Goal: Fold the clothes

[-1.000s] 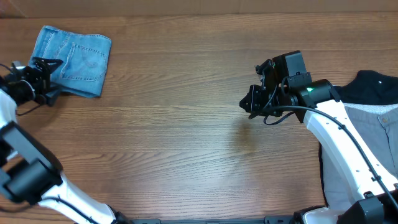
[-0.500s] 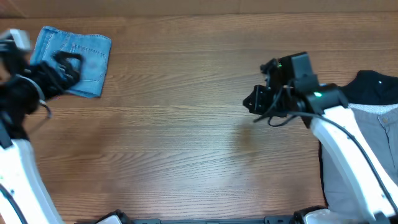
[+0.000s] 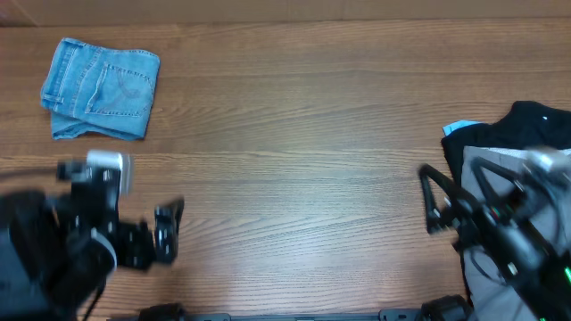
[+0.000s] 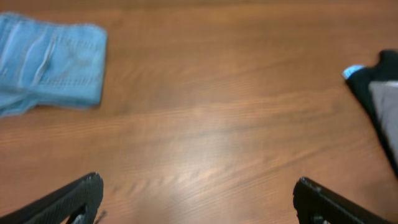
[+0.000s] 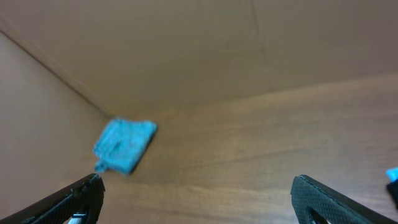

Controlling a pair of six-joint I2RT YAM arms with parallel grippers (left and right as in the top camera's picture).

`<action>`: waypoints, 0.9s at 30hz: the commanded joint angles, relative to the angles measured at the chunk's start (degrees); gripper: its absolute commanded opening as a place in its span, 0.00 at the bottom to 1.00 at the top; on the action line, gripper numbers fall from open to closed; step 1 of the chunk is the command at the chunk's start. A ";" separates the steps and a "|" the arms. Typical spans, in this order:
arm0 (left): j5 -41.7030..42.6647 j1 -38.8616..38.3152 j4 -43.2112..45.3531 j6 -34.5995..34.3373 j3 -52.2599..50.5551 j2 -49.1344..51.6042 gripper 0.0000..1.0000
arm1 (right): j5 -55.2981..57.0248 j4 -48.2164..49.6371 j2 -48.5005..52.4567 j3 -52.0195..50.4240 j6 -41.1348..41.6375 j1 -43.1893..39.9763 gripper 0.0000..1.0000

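The light blue jeans (image 3: 100,87) lie folded into a small bundle at the table's far left, a stitched pocket facing up. They also show in the left wrist view (image 4: 50,65) and, small and far off, in the right wrist view (image 5: 124,144). A grey garment lies over a black one at the right edge. My left gripper (image 3: 169,234) hovers near the front left, open and empty (image 4: 198,183), well clear of the jeans. Blurred by motion, my right gripper (image 3: 431,203) hangs beside the dark pile, open and empty (image 5: 198,182).
The wooden table (image 3: 294,134) stretches between the jeans and the pile. A small blue tag (image 3: 459,127) sticks out at the black garment's left corner. A wall (image 5: 186,43) rises behind the table's far edge.
Both arms have pulled back toward the front edge. The left gripper has left the jeans' side. The right gripper has moved from mid-table to beside the dark pile and opened.
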 commanded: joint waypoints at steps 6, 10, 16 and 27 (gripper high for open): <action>-4.70 -0.35 -5.11 0.37 0.07 -1.68 1.00 | 2.73 -5.88 -3.74 0.50 -0.11 -0.17 1.00; -4.42 -0.35 -4.87 0.44 0.07 -1.64 1.00 | 2.73 -10.84 -3.74 0.50 -0.11 -0.17 1.00; -4.44 -0.35 -4.87 0.44 0.07 -1.64 1.00 | 2.71 -16.57 -3.74 0.50 -0.11 -0.17 1.00; -4.55 -0.35 -4.87 0.44 0.07 -1.64 1.00 | 6.71 -17.09 -4.02 -1.46 -1.36 -0.74 1.00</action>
